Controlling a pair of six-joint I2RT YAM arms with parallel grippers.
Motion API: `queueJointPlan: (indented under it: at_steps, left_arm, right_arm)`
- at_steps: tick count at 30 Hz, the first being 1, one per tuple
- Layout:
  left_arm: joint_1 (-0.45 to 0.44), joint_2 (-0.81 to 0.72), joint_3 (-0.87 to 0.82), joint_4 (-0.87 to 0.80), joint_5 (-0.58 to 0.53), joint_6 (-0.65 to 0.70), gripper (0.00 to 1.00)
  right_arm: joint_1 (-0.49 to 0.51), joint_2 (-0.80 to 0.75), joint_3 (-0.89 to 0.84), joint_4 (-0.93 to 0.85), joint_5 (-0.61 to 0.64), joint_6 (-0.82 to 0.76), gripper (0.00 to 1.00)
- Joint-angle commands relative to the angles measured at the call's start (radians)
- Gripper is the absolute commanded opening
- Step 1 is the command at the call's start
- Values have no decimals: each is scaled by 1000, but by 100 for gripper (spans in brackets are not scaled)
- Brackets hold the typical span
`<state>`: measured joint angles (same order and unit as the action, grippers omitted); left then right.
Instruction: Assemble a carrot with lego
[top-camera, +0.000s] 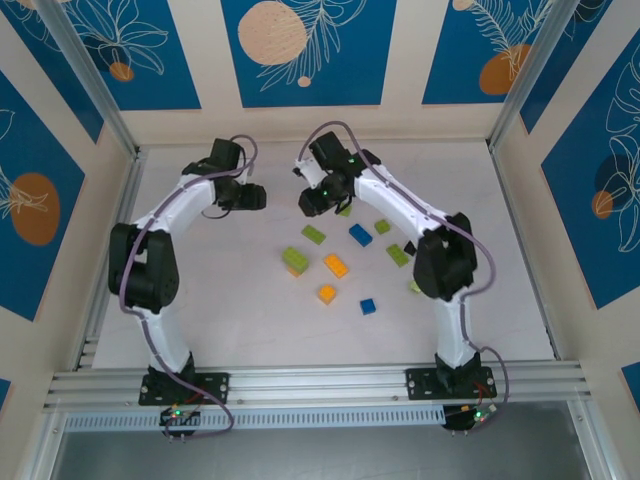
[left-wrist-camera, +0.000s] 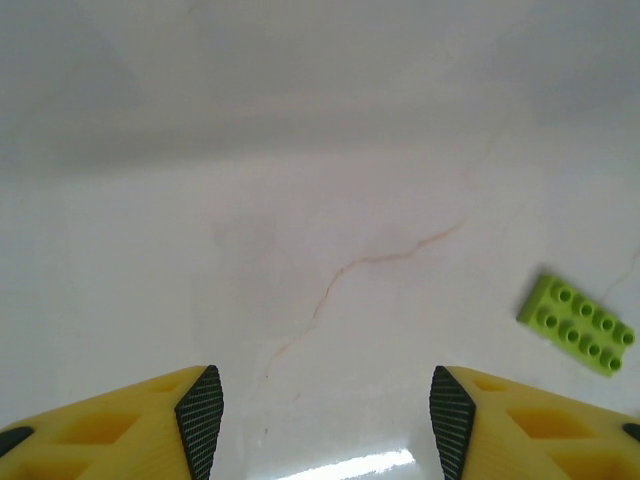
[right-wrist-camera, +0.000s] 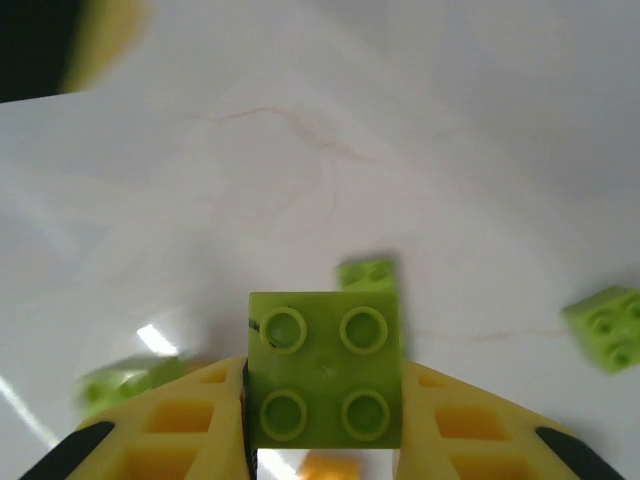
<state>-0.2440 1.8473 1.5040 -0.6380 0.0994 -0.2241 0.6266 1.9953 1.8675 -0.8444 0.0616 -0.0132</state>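
White tabletop (top-camera: 230, 300): your right gripper (right-wrist-camera: 325, 415) clamps a lime 2x2 brick (right-wrist-camera: 325, 350), studs facing its camera. Your left gripper (left-wrist-camera: 325, 410) hangs open and empty. A long lime brick (left-wrist-camera: 577, 325) lies at its 2 o'clock, axis 10-to-4.

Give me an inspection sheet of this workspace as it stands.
Surface: white table, faint reddish hairline mark.
Job's things: lime bricks, orange bricks, blue bricks and one small black piece lie loose at mid-table.
Clutter: nothing seen.
Grippers: left gripper open, nothing between its fingers; right gripper shut on a lime two-by-two brick.
Cables: a cable runs along each arm, no snag seen.
Surroundings: blue patterned wall panels, aluminium rail at the near edge.
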Motion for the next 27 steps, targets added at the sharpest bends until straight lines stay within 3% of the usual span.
queueJointPlan:
  at_steps: [1,7,13,21,27]
  left_arm:
    - [12,-91,-78,60,-21,-34,60]
    - [21,-189,-170,76,-26,-77,60]
    - [55,-258,-277,139,-2,-120,61]
    - [70,-255,-296,163,31,-133,65]
    - [82,-258,-294,169,42,-135,76]
  right_arm:
    - [80,-132,-126,22,43,77,26]
    - [206,-303,-316,75,111,157,26]
    - [253,-384,-500,239,163,269,25]
    - [266,-338,-539,328,202,268,25]
    - [248,-288,-540,346,189,228,25]
